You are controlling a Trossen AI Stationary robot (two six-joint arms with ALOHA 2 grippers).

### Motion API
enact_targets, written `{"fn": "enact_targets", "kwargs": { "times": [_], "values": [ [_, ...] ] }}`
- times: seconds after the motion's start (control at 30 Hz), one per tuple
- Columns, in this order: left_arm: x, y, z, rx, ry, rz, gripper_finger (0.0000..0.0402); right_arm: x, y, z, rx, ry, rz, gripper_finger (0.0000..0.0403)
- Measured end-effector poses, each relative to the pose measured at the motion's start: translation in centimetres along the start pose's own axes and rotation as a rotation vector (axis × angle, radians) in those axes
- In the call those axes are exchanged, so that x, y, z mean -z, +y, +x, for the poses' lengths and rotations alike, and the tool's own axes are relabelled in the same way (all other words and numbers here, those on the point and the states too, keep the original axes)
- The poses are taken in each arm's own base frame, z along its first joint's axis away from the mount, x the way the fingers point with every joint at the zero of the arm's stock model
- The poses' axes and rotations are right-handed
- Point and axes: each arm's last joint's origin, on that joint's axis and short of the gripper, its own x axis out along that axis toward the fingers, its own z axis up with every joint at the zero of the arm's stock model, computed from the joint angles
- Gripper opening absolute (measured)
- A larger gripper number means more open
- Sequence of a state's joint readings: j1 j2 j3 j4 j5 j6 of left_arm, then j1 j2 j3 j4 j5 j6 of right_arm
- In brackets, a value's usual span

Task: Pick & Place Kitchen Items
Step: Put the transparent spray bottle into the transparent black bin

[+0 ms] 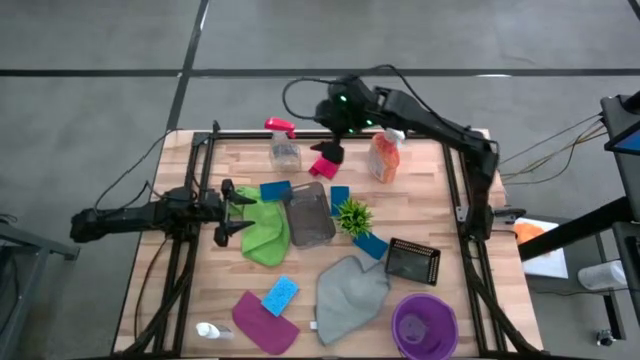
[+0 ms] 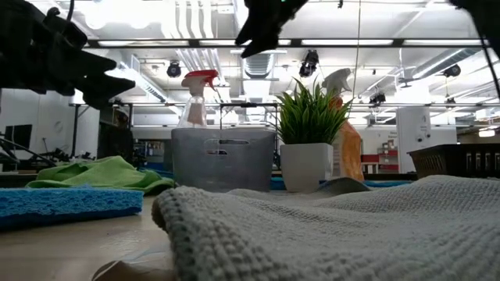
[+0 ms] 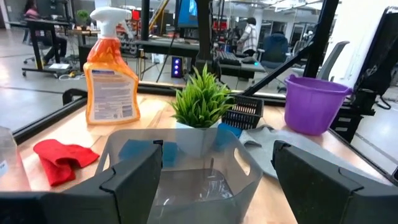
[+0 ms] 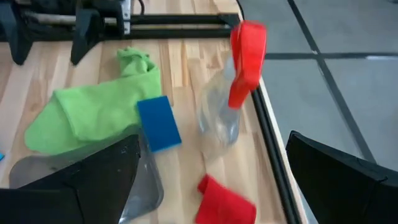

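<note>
Overhead, the right gripper [image 1: 332, 128], fingers spread wide and holding nothing, hovers near the table's far edge above the clear spray bottle [image 1: 284, 150] and a red cloth [image 1: 322, 166]. The left gripper [image 1: 238, 210], likewise spread and empty, waits by the left edge beside the green cloth [image 1: 264, 232]. Upright, smooth and probably light, the bottle looks likely to tip or slip; its narrow neck under the red trigger seems the surest hold.

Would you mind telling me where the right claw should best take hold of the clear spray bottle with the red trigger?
Probably around the narrow neck just under the red trigger head. The clear spray bottle stands upright near the table's far edge, so the open right claw, hovering beside it, could come level from the side; the head would stop it slipping.
</note>
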State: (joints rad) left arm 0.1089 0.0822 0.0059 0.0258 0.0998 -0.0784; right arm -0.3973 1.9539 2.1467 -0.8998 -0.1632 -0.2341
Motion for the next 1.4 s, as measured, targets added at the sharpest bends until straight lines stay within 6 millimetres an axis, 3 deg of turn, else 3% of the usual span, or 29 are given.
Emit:
{"fn": "enact_targets", "kwargs": {
  "times": [0.13,0.27,0.43,0.63,0.87,1.23,1.4],
  "values": [
    [0.1,0.0,0.1,-0.004,0.016,-0.002,0.0308,-1.5,-1.2,1.3,-0.020,-0.020,-0.020,0.0395],
    [0.2,0.1,0.1,-0.011,0.018,-0.001,0.0308,-0.7,-2.1,2.8,-0.035,-0.045,-0.034,0.0395],
    [0.2,0.1,0.1,-0.034,0.011,0.004,0.0308,-0.2,-3.4,3.0,-0.011,-0.052,-0.013,0.0395],
    [-0.1,0.1,0.1,-0.032,-0.020,0.010,0.0308,-1.0,-3.6,4.3,-0.026,-0.157,-0.024,0.0395],
    [-0.2,0.1,0.1,-0.031,-0.027,0.009,0.0308,0.1,-4.4,7.9,-0.070,-0.150,0.010,0.0395],
    [-0.1,0.1,0.1,-0.031,-0.021,0.005,0.0308,0.6,-4.8,10.2,-0.082,-0.172,0.034,0.0394],
    [-0.1,0.1,0.1,-0.031,-0.014,0.004,0.0308,0.6,-4.9,10.8,-0.080,-0.190,0.041,0.0361]
  ]
}}
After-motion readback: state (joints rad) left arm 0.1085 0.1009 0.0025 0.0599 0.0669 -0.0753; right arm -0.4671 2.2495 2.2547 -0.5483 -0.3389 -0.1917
